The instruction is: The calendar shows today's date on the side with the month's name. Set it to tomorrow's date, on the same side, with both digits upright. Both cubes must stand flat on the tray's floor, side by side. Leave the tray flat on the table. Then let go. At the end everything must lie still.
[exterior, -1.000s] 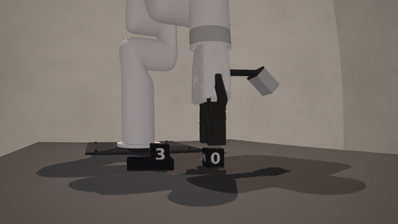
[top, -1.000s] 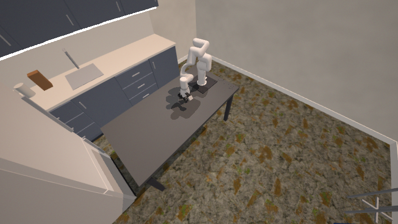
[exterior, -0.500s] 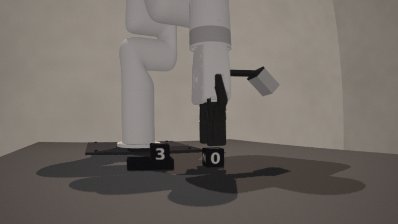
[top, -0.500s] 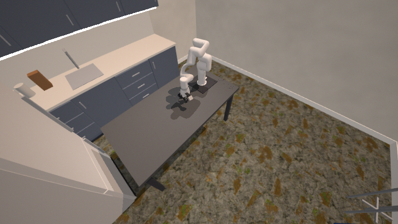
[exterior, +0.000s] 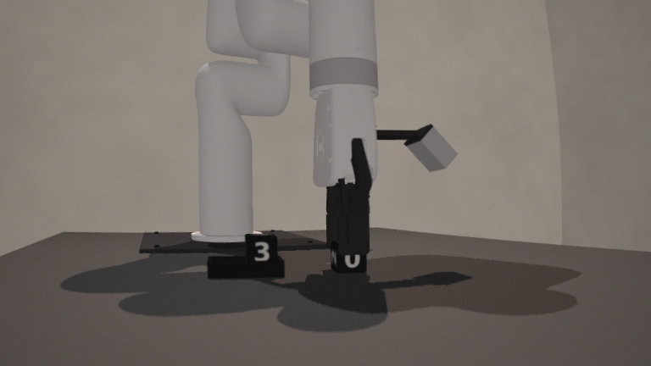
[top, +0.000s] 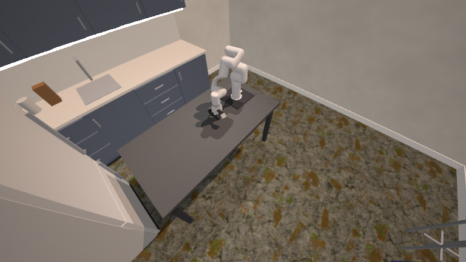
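In the exterior view a low black tray (exterior: pixel 245 266) lies on the table in front of the arm's base. A black cube showing a white 3 (exterior: pixel 261 248) stands at the tray's right end. A second black cube showing a white 0 (exterior: pixel 349 262) stands on the table to the right of the tray, outside it. My gripper (exterior: pixel 347 243) points straight down and has come over this cube. Its dark fingers stand half open and cover the cube's upper part. I cannot see them pressing on it. In the top view the gripper (top: pixel 216 114) is tiny and the cubes are not clear.
The arm's black base plate (exterior: pixel 230 241) lies just behind the tray. A grey box on a black bracket (exterior: pixel 431 148) sticks out to the right of the wrist. A counter with a sink (top: pixel 97 88) stands beyond the table's left side.
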{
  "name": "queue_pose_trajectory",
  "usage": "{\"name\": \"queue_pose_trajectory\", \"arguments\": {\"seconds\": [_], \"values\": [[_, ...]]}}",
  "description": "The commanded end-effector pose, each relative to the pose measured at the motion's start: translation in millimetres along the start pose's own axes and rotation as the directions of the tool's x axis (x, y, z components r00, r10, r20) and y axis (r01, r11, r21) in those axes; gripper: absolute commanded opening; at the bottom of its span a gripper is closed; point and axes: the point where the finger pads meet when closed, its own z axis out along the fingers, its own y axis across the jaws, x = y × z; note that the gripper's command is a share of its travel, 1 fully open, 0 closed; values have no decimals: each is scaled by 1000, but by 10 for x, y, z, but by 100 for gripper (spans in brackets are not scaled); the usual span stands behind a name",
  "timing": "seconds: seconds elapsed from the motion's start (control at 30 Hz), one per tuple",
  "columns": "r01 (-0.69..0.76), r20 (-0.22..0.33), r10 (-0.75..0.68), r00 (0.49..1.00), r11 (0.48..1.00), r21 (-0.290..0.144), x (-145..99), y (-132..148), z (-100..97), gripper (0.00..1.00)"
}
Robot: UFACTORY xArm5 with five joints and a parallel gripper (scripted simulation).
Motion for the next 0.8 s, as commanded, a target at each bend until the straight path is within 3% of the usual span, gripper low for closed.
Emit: {"name": "queue_pose_trajectory", "arguments": {"seconds": [0.0, 0.77], "values": [[0, -1, 0, 1000, 1000, -3, 5, 14, 48, 49], [0, -1, 0, 1000, 1000, -3, 4, 13, 94, 49]]}}
